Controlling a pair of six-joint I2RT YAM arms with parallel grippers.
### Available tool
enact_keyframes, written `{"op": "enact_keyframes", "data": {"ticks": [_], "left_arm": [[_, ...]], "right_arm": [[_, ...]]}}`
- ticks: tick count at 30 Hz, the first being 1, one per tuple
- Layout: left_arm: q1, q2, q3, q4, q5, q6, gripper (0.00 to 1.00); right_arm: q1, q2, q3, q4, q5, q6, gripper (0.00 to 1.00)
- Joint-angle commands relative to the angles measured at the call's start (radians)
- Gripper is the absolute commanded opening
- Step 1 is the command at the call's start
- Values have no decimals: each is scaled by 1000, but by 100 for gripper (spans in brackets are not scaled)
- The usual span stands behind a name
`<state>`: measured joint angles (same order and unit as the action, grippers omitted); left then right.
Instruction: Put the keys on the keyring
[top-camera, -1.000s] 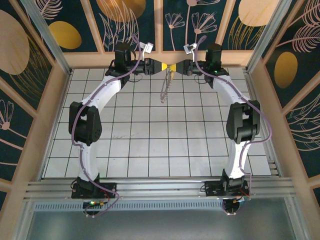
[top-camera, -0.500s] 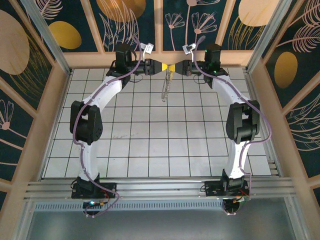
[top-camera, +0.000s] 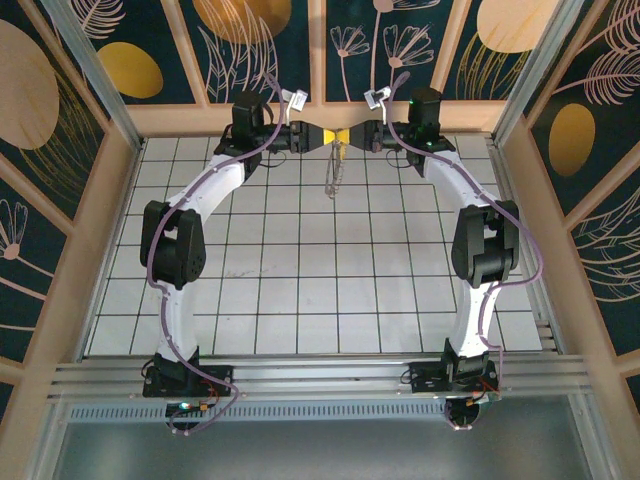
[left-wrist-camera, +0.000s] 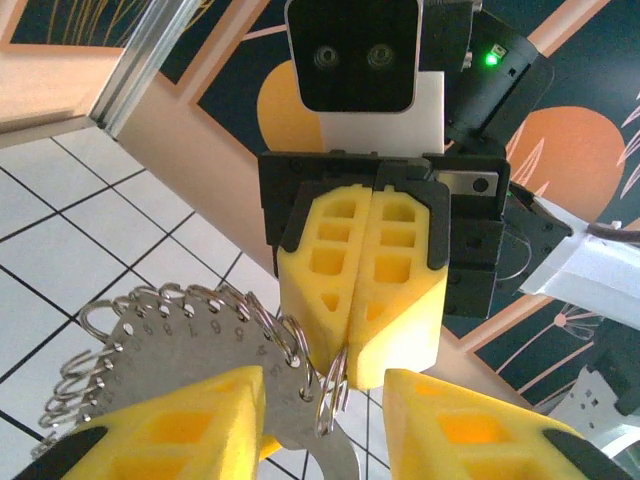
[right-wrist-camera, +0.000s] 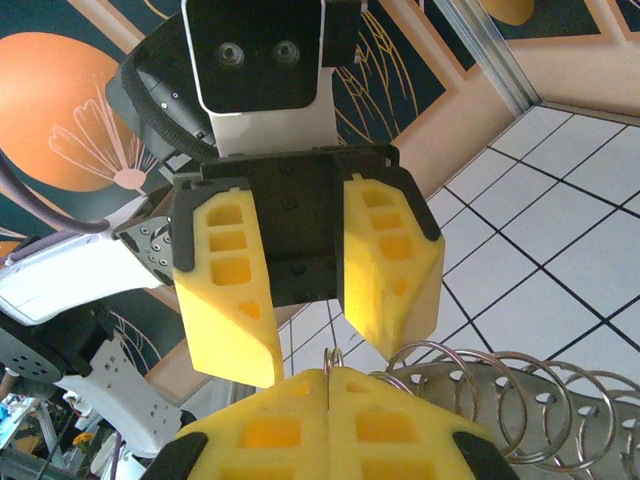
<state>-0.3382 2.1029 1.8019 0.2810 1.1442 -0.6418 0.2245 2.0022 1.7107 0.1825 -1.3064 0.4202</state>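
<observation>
The keyring is a flat silver plate (left-wrist-camera: 170, 345) with numbered holes and several split rings along its edge. It hangs below the two grippers at the back of the table (top-camera: 333, 172). My right gripper (right-wrist-camera: 328, 375) is shut on the end split ring (right-wrist-camera: 333, 355), which pokes up from the seam between its fingers. My left gripper (left-wrist-camera: 325, 420) faces it tip to tip, open. Its fingers (left-wrist-camera: 170, 420) straddle that ring (left-wrist-camera: 335, 385), and the plate lies against the left one. The two grippers meet left (top-camera: 322, 134) and right (top-camera: 345, 136) above the tiles. A yellow key hangs beside the plate.
The white tiled floor (top-camera: 300, 280) spreads below the raised grippers. A wooden back rail (top-camera: 320, 118) and patterned wall stand right behind them. Wooden side walls (top-camera: 95, 250) close in the table. More rings on the plate (right-wrist-camera: 520, 400) trail off to the right.
The hanging plate has swung slightly right and hangs a little shorter. Both grippers stay tip to tip at the back, shifted barely rightwards.
</observation>
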Motion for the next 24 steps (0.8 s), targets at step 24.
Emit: {"op": "enact_keyframes", "data": {"ticks": [24], "left_arm": [[-7, 6, -12, 92, 43, -44, 26]], "right_arm": [[10, 16, 43, 32, -4, -12, 0]]}}
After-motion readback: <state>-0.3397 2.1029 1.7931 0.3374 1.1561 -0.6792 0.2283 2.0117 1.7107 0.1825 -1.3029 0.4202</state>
